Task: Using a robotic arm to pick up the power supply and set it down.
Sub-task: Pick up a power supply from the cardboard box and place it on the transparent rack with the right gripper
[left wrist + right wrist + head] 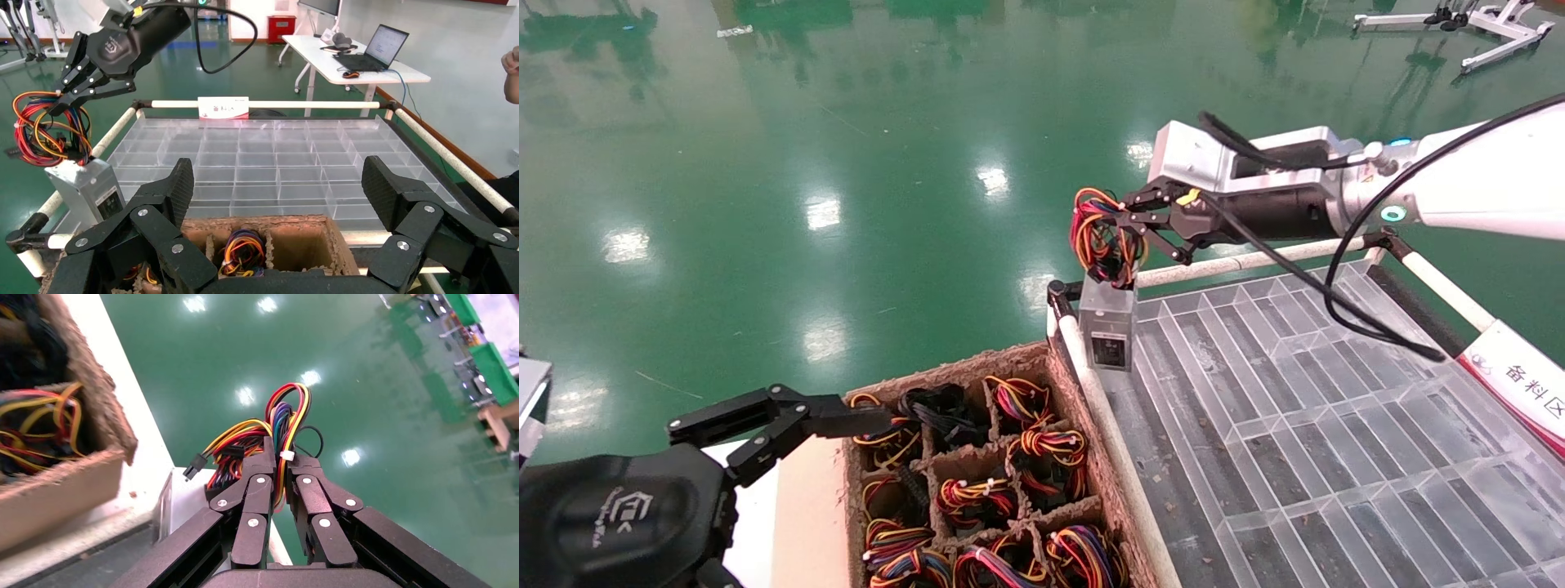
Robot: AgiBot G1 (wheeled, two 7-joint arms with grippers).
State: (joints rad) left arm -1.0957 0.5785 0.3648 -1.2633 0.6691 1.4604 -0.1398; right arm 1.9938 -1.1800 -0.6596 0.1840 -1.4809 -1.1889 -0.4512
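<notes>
Right end effector [1128,237], black, two-fingered, on a white-shelled arm [1483,184] with grey box-shaped wrist block, looping black cable and a green light ring, clenched on the wire bundle of the power supply [1109,322]. Supply hanging in the air from its coiled red, yellow, orange and black wires, just above the far-left corner of the clear tray [1295,408], beside the white rail [1107,433]. Small grey metal box, rectangular, smooth-faced, with a dark label on the front; print on it too small to read. From the right wrist, fingers [257,496] pinched tight around the coloured wires, a black plug sticking out sideways. Clear tray of glossy transparent plastic, split into many long rectangular cells, framed by white tubes with black corner joints. White and red sign [1520,380] on the tray's right edge, Chinese characters reading 备料区. Pulp tray [977,371] of rough brown fibre with ragged walls, square compartments packed with more coloured wire bundles, just left of the rail. Left end effector [764,429], black with riveted linkages, released and wide apart, hovering at the pulp tray's left edge; embossed logo on its housing, not legible. Glossy green floor [846,163] beyond, mirroring ceiling lights.
</notes>
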